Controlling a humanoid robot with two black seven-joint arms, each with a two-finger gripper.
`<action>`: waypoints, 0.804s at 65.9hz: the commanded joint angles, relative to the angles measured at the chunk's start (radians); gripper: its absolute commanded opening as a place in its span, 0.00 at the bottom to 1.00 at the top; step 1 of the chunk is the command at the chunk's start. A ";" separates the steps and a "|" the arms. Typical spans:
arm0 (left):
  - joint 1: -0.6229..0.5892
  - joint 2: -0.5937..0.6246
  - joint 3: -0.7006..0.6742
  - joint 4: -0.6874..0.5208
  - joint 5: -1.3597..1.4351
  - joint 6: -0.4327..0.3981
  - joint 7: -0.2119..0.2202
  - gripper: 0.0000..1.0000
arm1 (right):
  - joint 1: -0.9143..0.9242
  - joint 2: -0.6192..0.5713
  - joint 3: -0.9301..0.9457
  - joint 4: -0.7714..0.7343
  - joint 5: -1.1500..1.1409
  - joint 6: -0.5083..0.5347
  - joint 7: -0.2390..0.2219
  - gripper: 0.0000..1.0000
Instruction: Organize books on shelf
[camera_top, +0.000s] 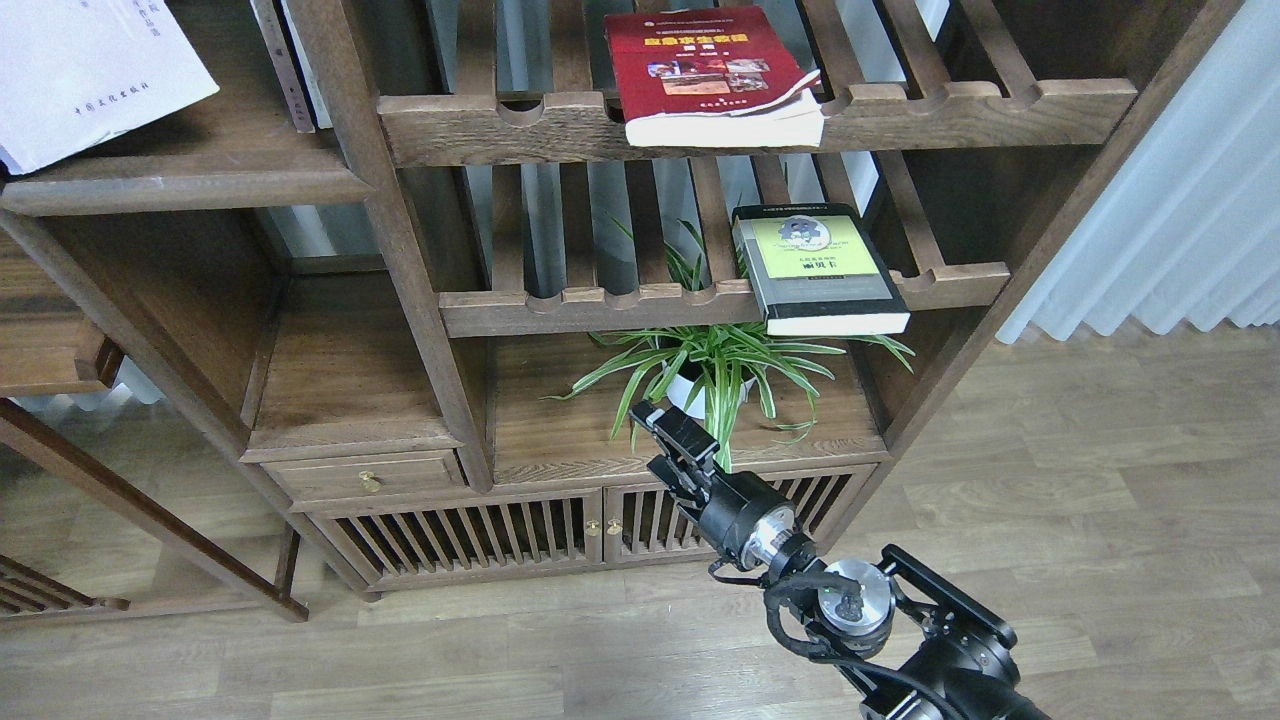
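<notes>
Pale book (85, 75): held by left gripper, upper left.
Red book (712, 72), yellow-green book (815, 265): overhanging slatted racks.
Right gripper (668, 440): low, jaws' state unclear.
Left gripper: unseen.
Risk: overhanging books tip if nudged.

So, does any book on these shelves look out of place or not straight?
Yes. The dark-red book and the yellow-green book lie flat on slatted racks, front edges hanging over the rails. The red one's lower right cover corner curls up. The pale book is held in my left gripper.
</notes>
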 joint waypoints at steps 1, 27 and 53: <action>-0.021 -0.040 0.000 0.003 0.051 0.000 -0.005 0.00 | -0.002 0.000 -0.001 0.000 0.000 0.000 0.000 0.99; -0.088 -0.105 0.005 0.022 0.216 0.000 -0.157 0.00 | -0.002 0.000 -0.001 0.000 -0.002 0.000 0.000 0.99; -0.130 -0.099 0.037 0.074 0.394 0.000 -0.412 0.00 | -0.004 0.000 0.000 0.000 -0.002 0.000 0.000 0.99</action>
